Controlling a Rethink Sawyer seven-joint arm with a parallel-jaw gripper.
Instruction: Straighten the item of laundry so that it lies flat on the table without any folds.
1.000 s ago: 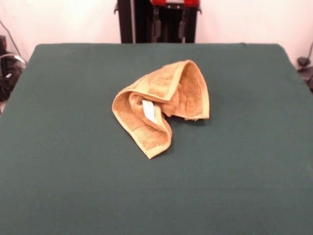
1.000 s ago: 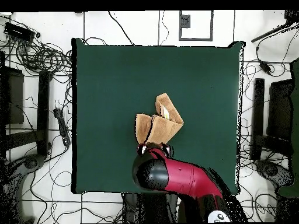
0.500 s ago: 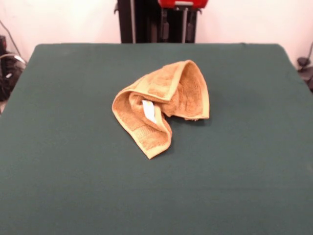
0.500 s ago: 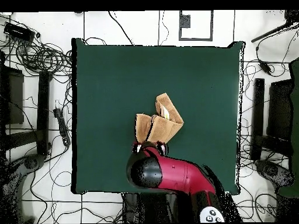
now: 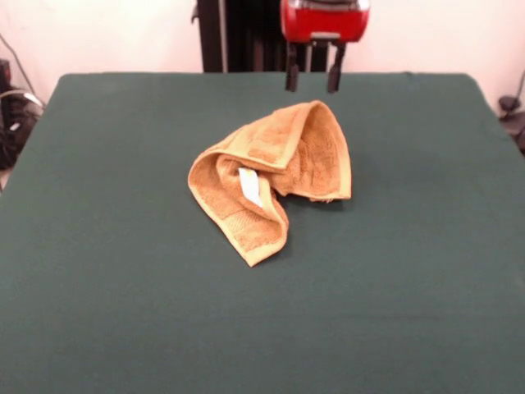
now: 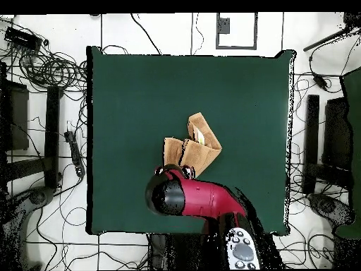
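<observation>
We see even, fairly bright indoor light that seems to fall from overhead, with no glare on the matte dark green felt-like table [image 5: 107,271]. The crumpled orange-tan terry towel [image 5: 275,176] casts only a thin, soft shadow along its lower right edge. Its folds look darker inside. Our front view is slightly soft, yet the towel's weave remains readable.
</observation>
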